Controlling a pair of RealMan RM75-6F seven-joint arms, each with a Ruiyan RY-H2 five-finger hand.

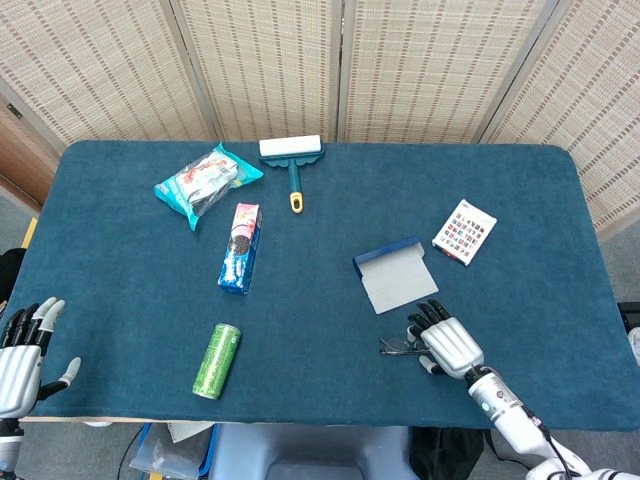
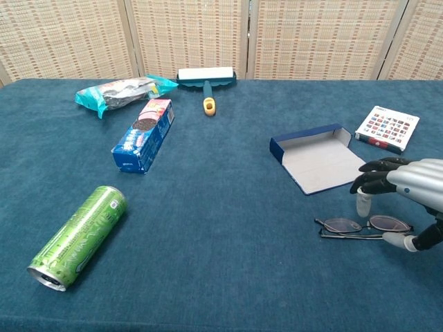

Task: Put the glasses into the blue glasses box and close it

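The glasses lie folded on the blue cloth near the front right; in the head view only their left part shows. Behind them the blue glasses box lies open, grey lining up. My right hand hovers just over the right half of the glasses, fingers spread and pointing down, holding nothing. My left hand stays at the front left table edge, open, far from both things.
A green can lies front left. A blue cookie box, a snack bag and a lint roller are at the back left. A card pack lies right of the box.
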